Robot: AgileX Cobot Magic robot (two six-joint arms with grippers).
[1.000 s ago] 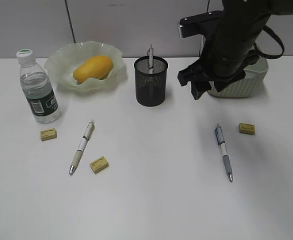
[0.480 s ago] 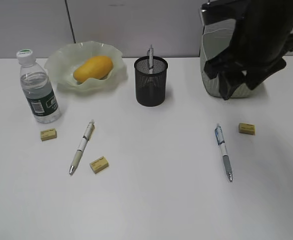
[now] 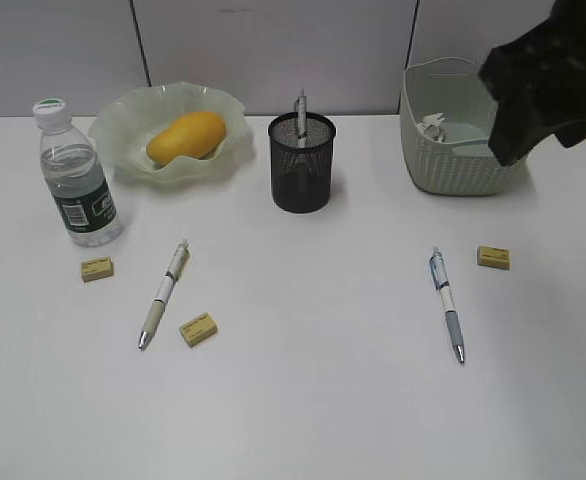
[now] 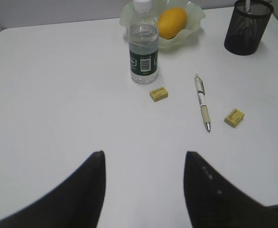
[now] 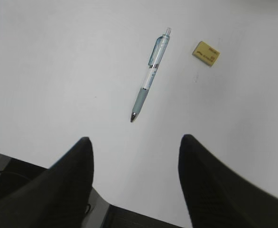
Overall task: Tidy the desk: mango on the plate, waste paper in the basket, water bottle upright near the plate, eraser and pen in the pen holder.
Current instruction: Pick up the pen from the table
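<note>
A grey partition wall (image 3: 273, 50) stands along the far edge of the bench (image 3: 313, 400). It is made of plain flat panels. Two thin dark seams split it: the left seam (image 3: 141, 45) leans slightly, and the right seam (image 3: 414, 30) runs nearly upright. In the left wrist view the same wall shows as a pale grey strip across the top left. In the right wrist view a dark area (image 5: 11, 164) lies past the bench's near edge; what it holds cannot be made out.

I count three erasers (image 3: 97, 268) (image 3: 199, 329) (image 3: 493, 257), three pens (image 3: 163, 294) (image 3: 447, 303) (image 3: 301, 115), one mango (image 3: 185, 137), one plate (image 3: 123, 125), one water bottle (image 3: 75, 180), one pen holder (image 3: 301, 165), one basket (image 3: 453, 160), one waste paper wad (image 3: 434, 125).
</note>
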